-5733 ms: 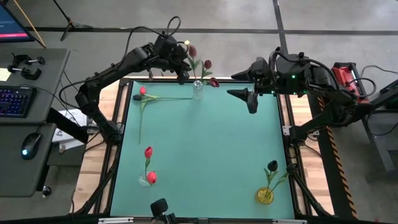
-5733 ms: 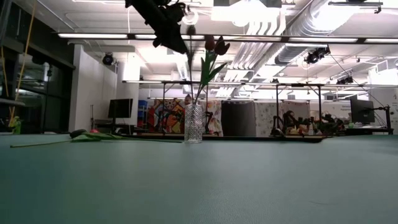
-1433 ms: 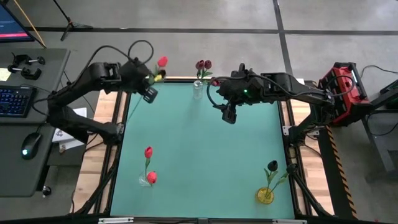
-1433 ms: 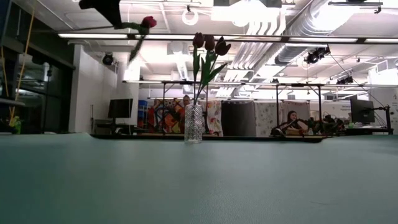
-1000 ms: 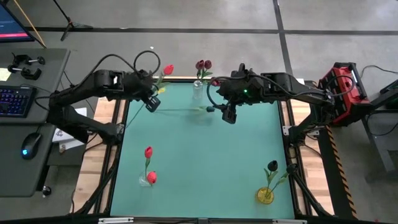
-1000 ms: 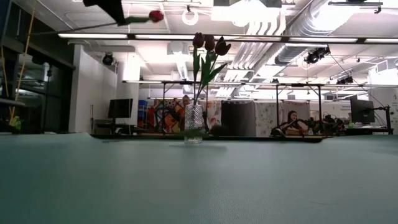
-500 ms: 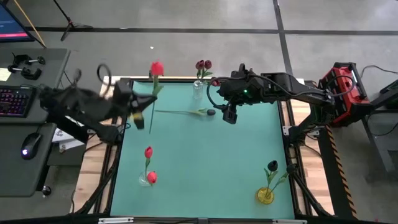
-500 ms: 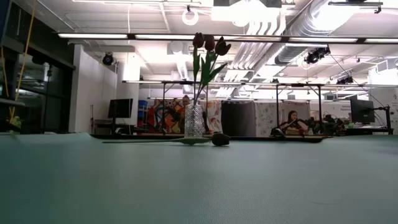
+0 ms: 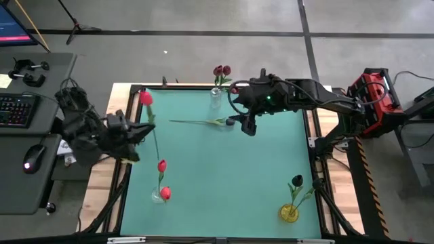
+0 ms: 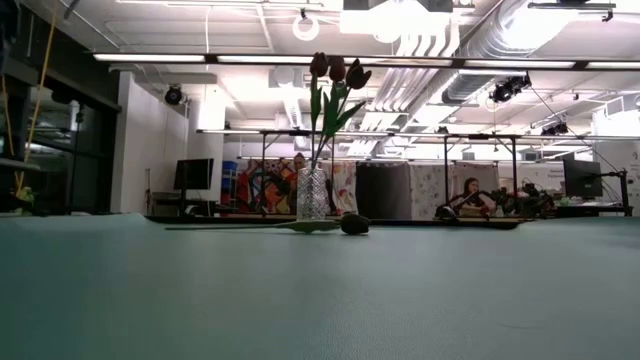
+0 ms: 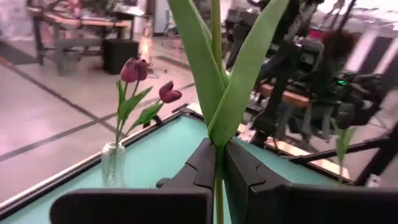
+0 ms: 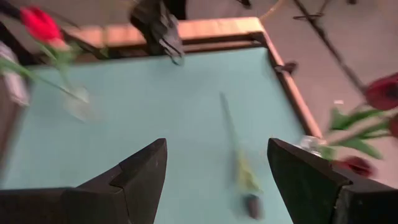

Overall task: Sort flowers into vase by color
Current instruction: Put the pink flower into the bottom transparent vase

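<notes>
Matt teal table [image 9: 224, 169], bare wood rim

My fingers [image 11: 244, 177] look like dull black plastic; the vase [image 10: 312, 199] is clear cut glass with a faceted shine; the flower's leaves [image 11: 214, 68] look smooth and waxy, faintly glossy

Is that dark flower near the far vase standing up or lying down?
Lying down. The dark flower rests flat on the green table beside the clear vase, stem stretched sideways.

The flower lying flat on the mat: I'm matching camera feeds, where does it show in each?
High: lying flower on the far half, near the glass vase.
Low: flat before the vase.
Left wrist: not made out.
Right wrist: ahead of the open right gripper.
Shared landmark: the vase.
</notes>
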Controlling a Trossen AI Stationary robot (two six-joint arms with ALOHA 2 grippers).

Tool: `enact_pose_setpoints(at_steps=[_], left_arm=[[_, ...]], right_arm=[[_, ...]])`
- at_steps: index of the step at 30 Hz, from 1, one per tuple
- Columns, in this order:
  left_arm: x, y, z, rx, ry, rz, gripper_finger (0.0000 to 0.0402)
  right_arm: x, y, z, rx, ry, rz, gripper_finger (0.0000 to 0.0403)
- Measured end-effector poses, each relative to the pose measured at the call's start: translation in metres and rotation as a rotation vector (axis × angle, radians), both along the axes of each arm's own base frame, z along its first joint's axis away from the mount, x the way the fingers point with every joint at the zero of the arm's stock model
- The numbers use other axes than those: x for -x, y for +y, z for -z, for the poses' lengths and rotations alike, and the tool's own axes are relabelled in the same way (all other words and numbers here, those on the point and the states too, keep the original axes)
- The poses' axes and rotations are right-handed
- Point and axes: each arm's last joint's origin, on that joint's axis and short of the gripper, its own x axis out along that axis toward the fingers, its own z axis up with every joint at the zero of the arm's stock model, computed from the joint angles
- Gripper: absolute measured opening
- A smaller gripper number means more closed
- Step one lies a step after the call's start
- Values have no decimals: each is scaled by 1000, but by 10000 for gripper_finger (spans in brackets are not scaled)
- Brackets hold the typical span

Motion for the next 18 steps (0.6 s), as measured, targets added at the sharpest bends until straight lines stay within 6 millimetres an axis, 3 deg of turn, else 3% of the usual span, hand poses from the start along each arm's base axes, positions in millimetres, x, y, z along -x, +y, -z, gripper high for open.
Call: enact_pose_setpoints(at_steps=[4, 9, 14, 18], left_arm=[[21, 10, 4, 11, 12, 147, 0], [36, 14, 6, 88, 13, 514, 0], [41, -1, 13, 91, -193, 878, 0], [42, -9, 36, 89, -374, 986, 0]], right_arm=[[-5, 6, -6, -152, -90, -21, 266], [-11, 18, -17, -292, -238, 11, 266], [-19, 28, -26, -360, -372, 73, 266], [-22, 33, -27, -391, -415, 127, 266]])
